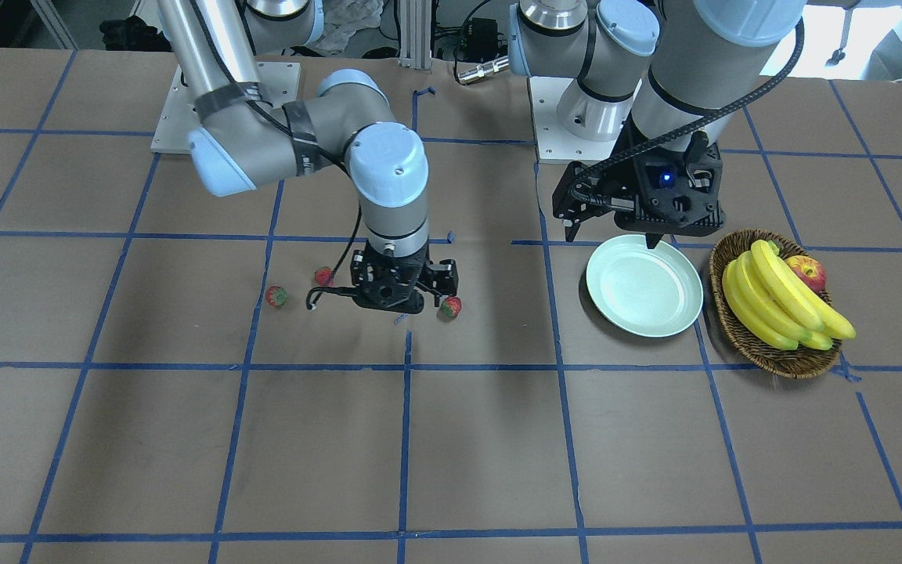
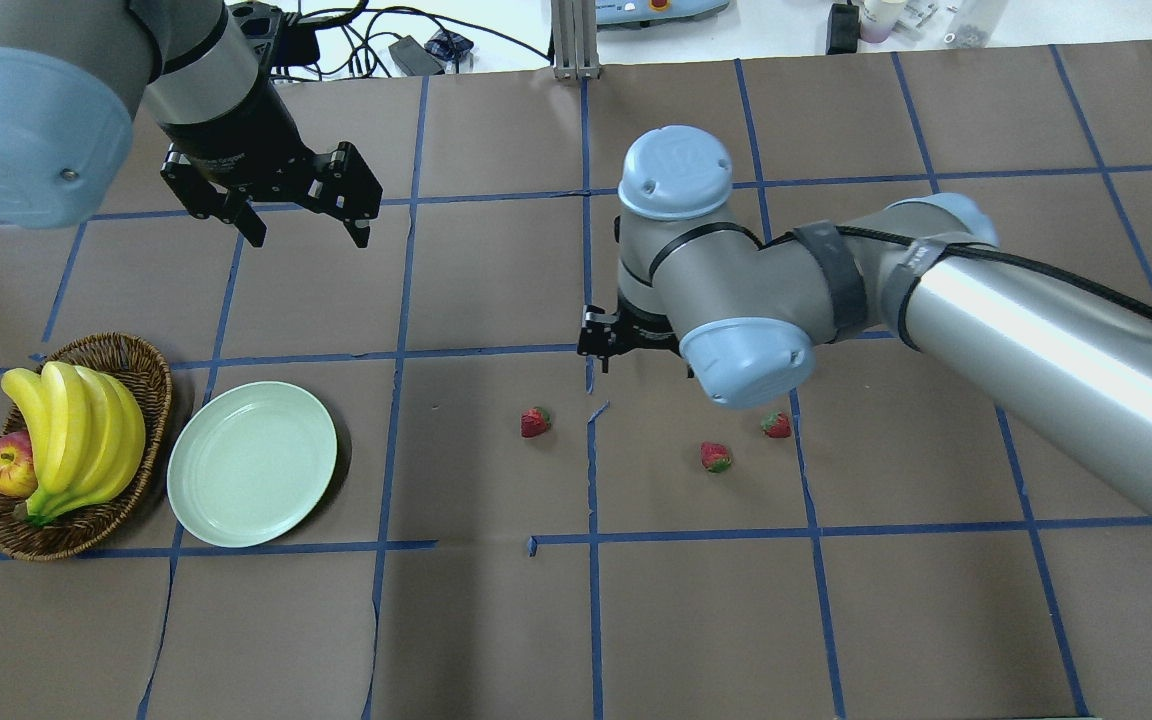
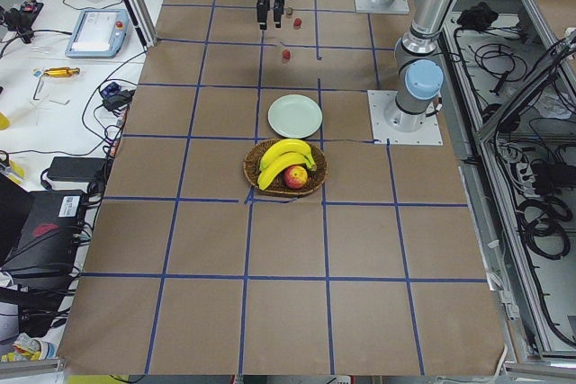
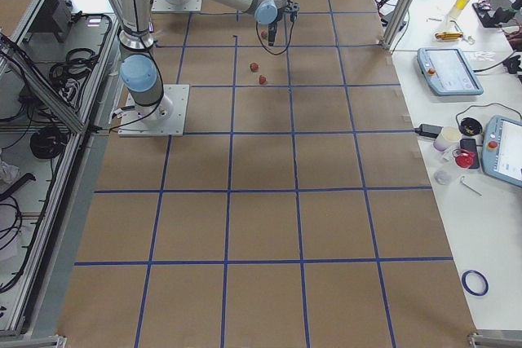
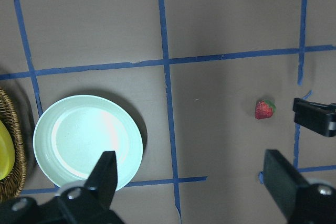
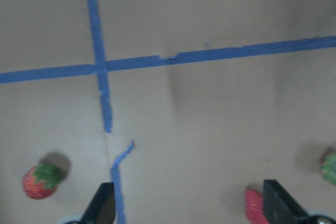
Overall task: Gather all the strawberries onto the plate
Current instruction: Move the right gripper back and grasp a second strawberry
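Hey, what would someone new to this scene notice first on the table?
Probably the bright yellow bananas in the wicker basket at the left of the overhead view, right beside the pale mint-green plate. Next, three small red strawberries scattered on the brown table toward the middle and right, none on the plate yet.

Nothing is showing sharply enough to be read as a word, brand, number or sign in any of the views. A faint pale marking is running across the black wrist body above the left hand [image 2: 311,238] in the overhead view, and a raised emblem is sitting on the blue joint cap [image 2: 674,170] of the right arm, but both are too blurred to read. The blue-framed drawing boards beside the worktop [image 4: 326,226] are appearing too small to make out.
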Action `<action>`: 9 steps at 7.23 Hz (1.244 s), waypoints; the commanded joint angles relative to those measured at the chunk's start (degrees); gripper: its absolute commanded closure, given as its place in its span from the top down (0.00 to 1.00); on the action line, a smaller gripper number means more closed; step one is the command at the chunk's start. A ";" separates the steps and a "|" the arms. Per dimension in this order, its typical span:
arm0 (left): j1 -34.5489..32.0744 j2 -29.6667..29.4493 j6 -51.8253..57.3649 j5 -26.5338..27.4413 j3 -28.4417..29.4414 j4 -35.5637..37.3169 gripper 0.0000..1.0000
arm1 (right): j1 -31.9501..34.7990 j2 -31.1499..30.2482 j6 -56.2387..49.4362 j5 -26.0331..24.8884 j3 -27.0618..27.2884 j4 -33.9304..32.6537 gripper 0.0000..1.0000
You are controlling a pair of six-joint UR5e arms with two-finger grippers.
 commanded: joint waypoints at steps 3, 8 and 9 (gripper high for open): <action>-0.07 0.00 -0.79 0.01 -1.15 0.88 1.00 | -12.22 -3.61 -19.20 -3.92 14.16 -4.94 1.00; -0.07 -0.08 -0.79 -0.08 -1.15 0.88 1.00 | -13.64 -0.28 -17.65 -2.61 17.44 -12.52 0.69; -0.07 -0.08 -0.79 -0.17 -1.24 0.88 1.00 | -13.38 -0.45 -17.30 -2.78 16.75 -12.53 0.17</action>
